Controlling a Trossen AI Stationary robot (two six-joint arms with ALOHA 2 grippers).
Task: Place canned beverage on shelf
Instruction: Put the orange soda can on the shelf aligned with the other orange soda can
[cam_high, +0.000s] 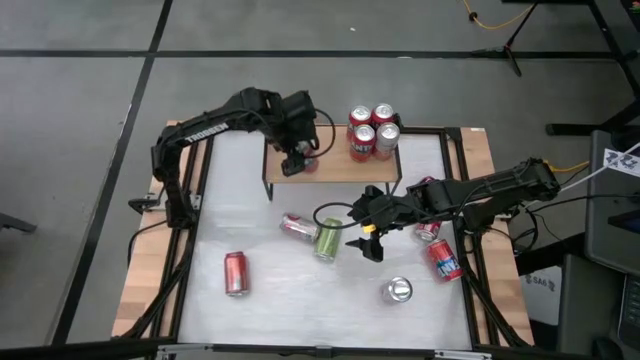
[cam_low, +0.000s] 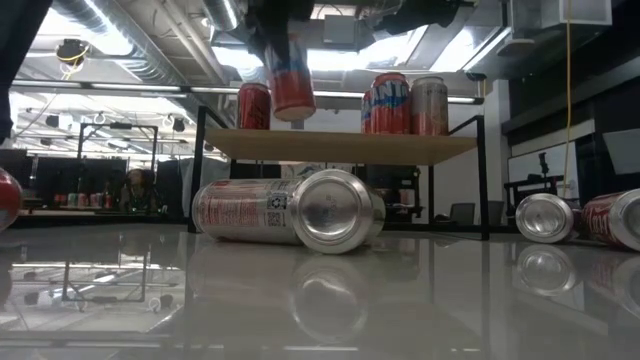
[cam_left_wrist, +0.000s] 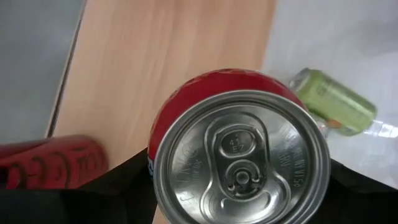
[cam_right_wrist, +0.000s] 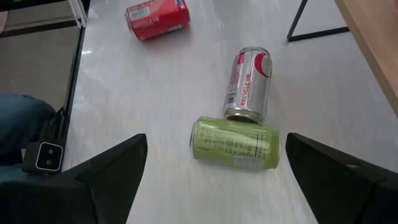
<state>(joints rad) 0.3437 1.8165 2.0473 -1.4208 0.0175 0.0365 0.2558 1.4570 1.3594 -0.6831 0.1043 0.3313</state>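
We find the left claw (cam_high: 300, 160) above the shelf (cam_high: 290, 172), pinching a red can (cam_left_wrist: 239, 146) upright, lid up. In the low view that can (cam_low: 292, 85) hangs clear of the plank top, its base not touching the wood. Beneath the claw the plank is bare light wood; the plank's front edge lies close by on the worktop side. To one side of the held can, a second red can (cam_left_wrist: 50, 167) shows at the frame edge. At the far end of the shelf from the left claw stands a cluster of four cans (cam_high: 373, 130), red and silver, so the open plank runs between the claw and that cluster.

The right claw (cam_high: 366, 238) hovers high over the white worktop (cam_high: 300, 290), fingers spread wide with nothing between them. Just ahead of it lies a green can (cam_right_wrist: 235, 143) on its side, and touching that, end to side, a silver-and-red can (cam_right_wrist: 249, 85), also toppled. Beyond both, well apart, a red can (cam_right_wrist: 157, 18) lies near the worktop edge. Behind the right claw, along its arm, two more red cans (cam_high: 440, 252) lie near the worktop's right edge, and a silver can (cam_high: 399, 290) sits nearer the front. Open white surface remains between the green can and the front edge.
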